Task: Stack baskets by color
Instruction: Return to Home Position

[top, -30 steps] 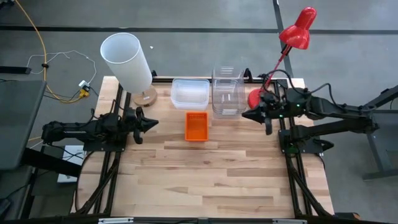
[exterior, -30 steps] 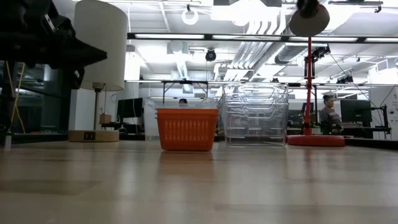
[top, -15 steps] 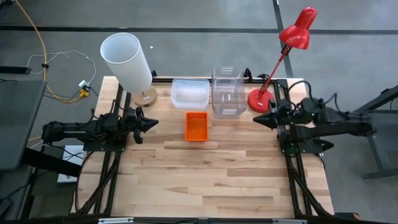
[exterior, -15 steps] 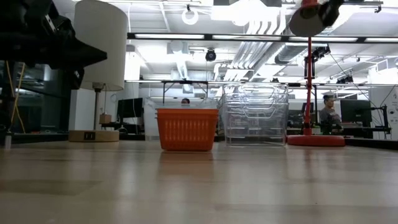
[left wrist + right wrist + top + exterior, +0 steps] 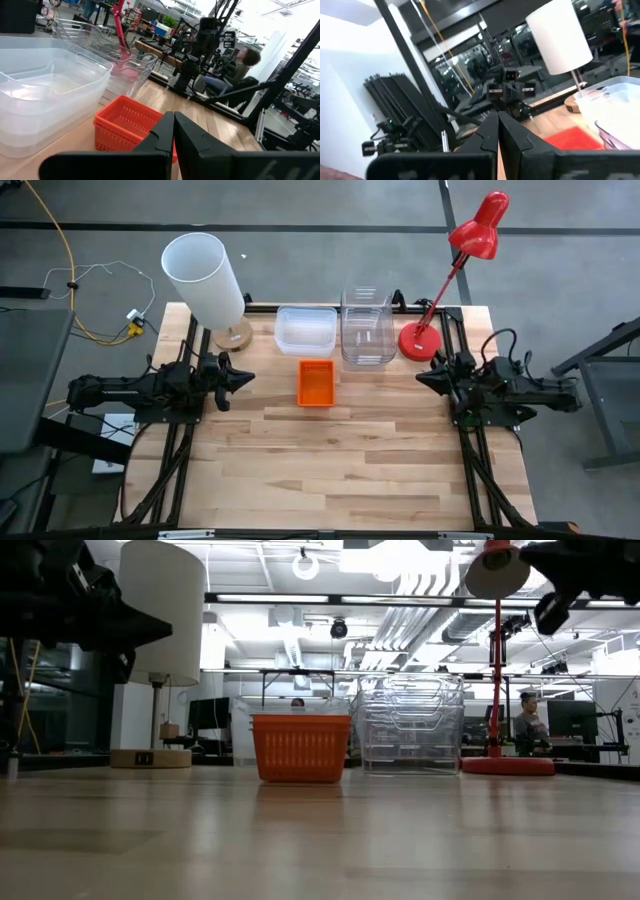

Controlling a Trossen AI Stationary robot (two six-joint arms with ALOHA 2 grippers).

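1. The orange basket sits on the bench, back of the middle and between the two claws. The left claw is the nearer, and the right claw is farther off on the other side. Neither touches it.
2. The basket's long axis runs front to back, across the line joining the claws, so each claw points at one of its long walls.
3. Both claws are closed finger to finger and hold nothing. Each hangs high, just inside its own side of the bench.
4. Behind the basket, the shallow clear bins and the tall clear bins stand just beside one another at the back edge, each nested as one pile. I cannot tell how many orange baskets are nested.
5. My judgement is that the sorting looks done, with nothing lying loose. Parking the arms calls for no reach toward the piles.
6. The bench is pale wood planks. The white lamp shade stands at the back left, and the red desk lamp stands at the back right, near the right claw. Beyond is an open workshop with a grey floor, where a person sits far behind.
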